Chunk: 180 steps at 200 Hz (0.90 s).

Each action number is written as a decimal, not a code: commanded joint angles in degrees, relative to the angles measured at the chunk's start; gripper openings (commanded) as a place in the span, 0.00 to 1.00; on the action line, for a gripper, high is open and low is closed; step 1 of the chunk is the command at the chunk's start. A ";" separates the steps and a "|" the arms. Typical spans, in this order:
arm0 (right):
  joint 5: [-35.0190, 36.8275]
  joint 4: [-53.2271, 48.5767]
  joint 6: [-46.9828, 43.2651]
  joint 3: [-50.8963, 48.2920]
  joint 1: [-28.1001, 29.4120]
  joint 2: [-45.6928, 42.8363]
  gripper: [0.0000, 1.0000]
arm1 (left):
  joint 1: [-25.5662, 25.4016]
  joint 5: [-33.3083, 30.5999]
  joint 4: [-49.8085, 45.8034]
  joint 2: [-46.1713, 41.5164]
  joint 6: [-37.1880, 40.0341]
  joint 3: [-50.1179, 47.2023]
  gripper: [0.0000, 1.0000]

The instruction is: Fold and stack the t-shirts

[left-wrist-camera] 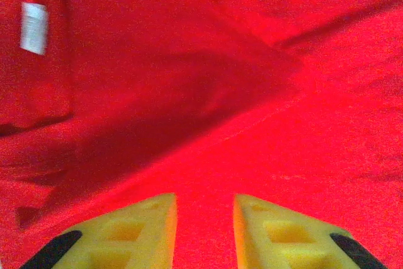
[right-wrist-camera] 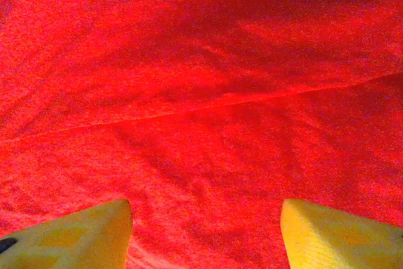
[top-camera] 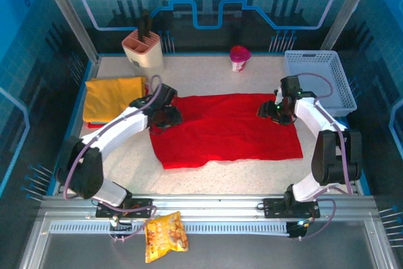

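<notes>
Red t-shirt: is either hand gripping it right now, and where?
Nothing is held. The left hand and right hand both sit open over the red t-shirt, with no cloth pinched in either.

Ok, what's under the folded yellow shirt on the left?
A thin red strip peeks out from beneath the yellow shirt at its near edge, lying on the table. What that red piece is, and anything else underneath, is covered by the shirt.
</notes>
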 commanded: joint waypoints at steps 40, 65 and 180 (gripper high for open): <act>-1.80 0.34 0.53 0.64 0.48 -2.38 0.65 | -6.20 -3.91 -4.32 14.94 4.47 7.13 0.20; -2.10 0.52 0.51 0.29 0.46 -2.20 0.65 | -6.24 -8.00 -7.73 18.52 5.31 11.14 0.19; -3.63 1.47 0.63 0.25 0.27 -0.49 0.65 | -8.06 -14.55 -11.16 21.79 6.46 15.50 0.17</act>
